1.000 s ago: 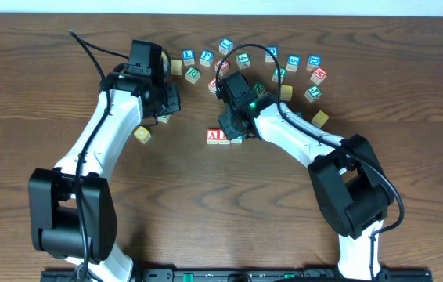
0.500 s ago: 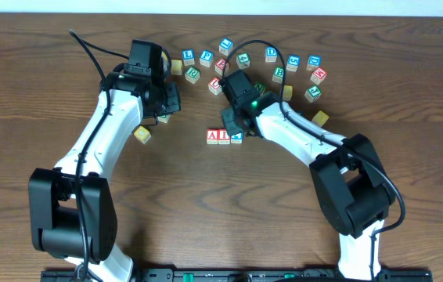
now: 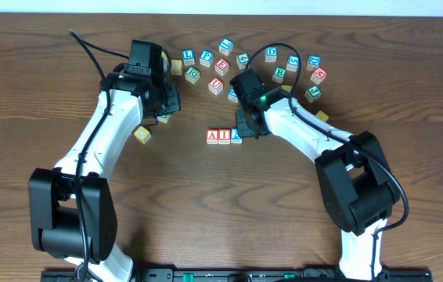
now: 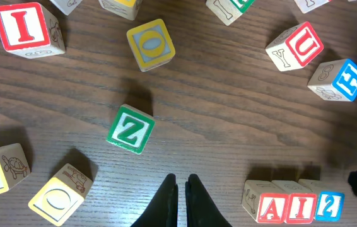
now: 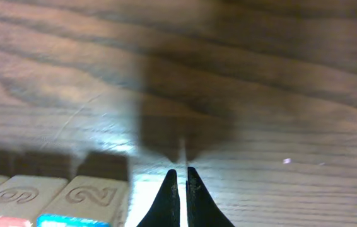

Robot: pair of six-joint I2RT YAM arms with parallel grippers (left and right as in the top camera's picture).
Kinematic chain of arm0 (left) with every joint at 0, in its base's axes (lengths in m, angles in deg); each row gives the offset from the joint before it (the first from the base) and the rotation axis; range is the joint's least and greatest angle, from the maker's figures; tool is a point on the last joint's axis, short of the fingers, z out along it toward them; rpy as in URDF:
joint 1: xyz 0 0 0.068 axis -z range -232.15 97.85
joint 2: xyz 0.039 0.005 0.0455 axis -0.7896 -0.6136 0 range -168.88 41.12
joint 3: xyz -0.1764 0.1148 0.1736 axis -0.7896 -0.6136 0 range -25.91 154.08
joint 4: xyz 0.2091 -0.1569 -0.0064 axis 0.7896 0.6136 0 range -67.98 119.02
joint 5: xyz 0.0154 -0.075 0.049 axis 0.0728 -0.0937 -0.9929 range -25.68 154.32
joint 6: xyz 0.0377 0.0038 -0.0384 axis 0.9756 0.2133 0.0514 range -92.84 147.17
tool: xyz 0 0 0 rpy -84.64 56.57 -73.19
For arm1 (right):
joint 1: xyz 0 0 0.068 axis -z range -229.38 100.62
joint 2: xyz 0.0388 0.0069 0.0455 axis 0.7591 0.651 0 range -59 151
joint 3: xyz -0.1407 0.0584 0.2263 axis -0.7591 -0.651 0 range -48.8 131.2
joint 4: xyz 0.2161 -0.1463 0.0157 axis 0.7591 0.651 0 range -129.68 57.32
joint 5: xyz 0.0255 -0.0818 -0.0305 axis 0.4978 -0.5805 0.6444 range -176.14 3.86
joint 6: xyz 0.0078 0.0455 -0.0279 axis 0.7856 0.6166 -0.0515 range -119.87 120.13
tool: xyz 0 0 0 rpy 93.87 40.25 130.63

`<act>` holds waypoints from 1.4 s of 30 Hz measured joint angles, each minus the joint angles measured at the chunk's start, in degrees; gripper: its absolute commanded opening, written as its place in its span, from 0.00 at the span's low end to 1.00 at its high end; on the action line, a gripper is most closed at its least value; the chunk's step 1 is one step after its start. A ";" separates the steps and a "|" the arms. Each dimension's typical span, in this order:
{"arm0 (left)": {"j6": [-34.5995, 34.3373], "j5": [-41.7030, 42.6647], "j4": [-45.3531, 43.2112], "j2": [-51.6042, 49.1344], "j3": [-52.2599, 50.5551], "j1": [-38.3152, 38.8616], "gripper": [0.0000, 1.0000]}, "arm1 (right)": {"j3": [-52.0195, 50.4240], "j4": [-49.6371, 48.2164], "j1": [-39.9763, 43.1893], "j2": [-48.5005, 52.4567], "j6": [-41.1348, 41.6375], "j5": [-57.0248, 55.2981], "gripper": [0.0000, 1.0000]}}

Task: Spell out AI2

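Three blocks stand in a row reading A (image 3: 212, 135), I (image 3: 224, 135), 2 (image 3: 235, 135); A and I are red, 2 is blue. The left wrist view shows them at lower right: A (image 4: 270, 207), I (image 4: 301, 207), 2 (image 4: 330, 205). My right gripper (image 3: 246, 128) is shut and empty, just right of the 2 block (image 5: 90, 200), its tips (image 5: 180, 171) over bare wood. My left gripper (image 3: 168, 102) is shut and empty, left of the row, its tips (image 4: 181, 180) over bare wood.
Several letter blocks form an arc at the back (image 3: 243, 59). Near my left gripper lie a green Z (image 4: 130, 129), a yellow O (image 4: 151, 43), a red I (image 4: 26, 28), a red U (image 4: 295, 47) and a blue H (image 4: 337, 79). A yellow block (image 3: 142, 135) sits alone at left.
My right gripper has moved right, off the row, leaving the 2 block beside the I. The left arm has not moved.
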 measured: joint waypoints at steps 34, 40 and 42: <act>0.00 0.00 -0.02 0.00 0.00 0.00 0.07 | 0.00 -2.73 -1.46 0.00 0.20 4.83 0.01; 0.02 0.00 -0.02 0.00 0.00 0.00 0.07 | 0.00 -2.84 -1.62 0.00 0.20 4.83 0.01; 0.02 0.00 -0.04 0.00 0.00 0.00 0.08 | 0.00 -3.23 -1.62 0.00 0.20 4.83 0.01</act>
